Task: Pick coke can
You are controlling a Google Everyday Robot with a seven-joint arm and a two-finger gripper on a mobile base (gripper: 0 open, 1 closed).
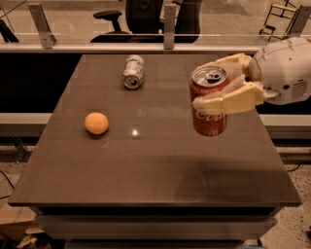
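Observation:
The red coke can [209, 116] with white script and a silver top hangs upright in the air above the right part of the dark table [146, 165]. My gripper [206, 82] comes in from the right and is shut on the can near its top, one cream finger [228, 103] across its front and the other behind it. The can casts a shadow on the table below.
A pale green-white can [133, 71] lies on its side at the back of the table. An orange [96, 123] sits on the left. A glass rail with metal posts runs behind the table, with an office chair [141, 14] beyond it.

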